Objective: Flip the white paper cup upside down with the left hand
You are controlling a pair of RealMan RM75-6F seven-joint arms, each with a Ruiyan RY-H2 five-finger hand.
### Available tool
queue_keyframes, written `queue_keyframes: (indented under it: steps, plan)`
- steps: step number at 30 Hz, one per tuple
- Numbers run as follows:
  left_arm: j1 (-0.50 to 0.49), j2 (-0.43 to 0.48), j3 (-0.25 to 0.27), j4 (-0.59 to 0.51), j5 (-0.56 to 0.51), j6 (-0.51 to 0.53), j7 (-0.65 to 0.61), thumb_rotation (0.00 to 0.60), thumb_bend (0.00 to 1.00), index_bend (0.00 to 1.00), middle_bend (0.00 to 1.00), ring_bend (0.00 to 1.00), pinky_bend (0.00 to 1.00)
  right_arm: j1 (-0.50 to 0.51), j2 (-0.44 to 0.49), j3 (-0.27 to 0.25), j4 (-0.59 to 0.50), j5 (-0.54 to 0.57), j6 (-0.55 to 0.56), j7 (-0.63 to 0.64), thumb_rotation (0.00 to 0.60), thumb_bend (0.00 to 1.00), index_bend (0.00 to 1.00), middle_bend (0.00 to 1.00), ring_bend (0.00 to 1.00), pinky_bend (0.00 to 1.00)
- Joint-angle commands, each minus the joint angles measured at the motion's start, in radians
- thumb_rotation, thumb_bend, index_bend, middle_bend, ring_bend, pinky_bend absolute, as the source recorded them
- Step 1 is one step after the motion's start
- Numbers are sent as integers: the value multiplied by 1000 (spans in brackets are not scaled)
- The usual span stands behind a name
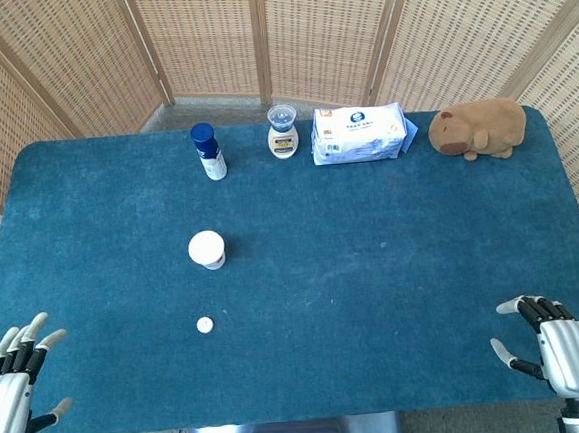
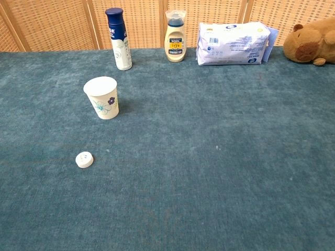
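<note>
White paper cup [image 2: 102, 98] upright, mouth up, floral print on its side, standing on the blue table [image 1: 374, 270] well ahead of the left hand [image 1: 12, 384] and off to that hand's right, untouched. Largest along the far edge, well beyond both hands: brown plush animal [image 1: 478, 128] lying ahead of the right hand [image 1: 561, 346], then a white wipes pack [image 1: 357, 134] just to its left, then a blue-capped bottle [image 1: 207, 151] and a cream bottle [image 1: 282, 132] standing upright, apart from each other. Left hand held above the near left corner, fingers spread apart, holding nothing. Right hand at the near right corner, fingers half curled and close together, likewise holding nothing. Smallest: a round white cap [image 1: 206, 324] lying flat, nearer the left hand than the cup, between the two yet apart from both.
</note>
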Motion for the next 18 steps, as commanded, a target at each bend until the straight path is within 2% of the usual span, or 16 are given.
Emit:
queue_keyframes:
  steps: [1,10,14,18]
  plan:
    - [-3,-5,0,2,-8,-8,2,598,137,159,33,0,17,-1,-2,0,1,6,-3,-3,529,313,397,396,335,315]
    - [-19,2,-13,-13,-16,-22,-5,600,137,158,34,0,17,-1,-11,0,11,9,-3,6,525,313,397,396,335,315]
    - [-47,18,-23,-23,-33,-60,-23,600,137,159,34,0,17,-7,-12,-2,21,7,6,19,527,313,398,396,336,315]
    - [-99,33,-55,-37,-63,-121,10,599,137,158,34,0,17,-18,-9,-6,34,7,19,33,530,313,398,396,335,315]
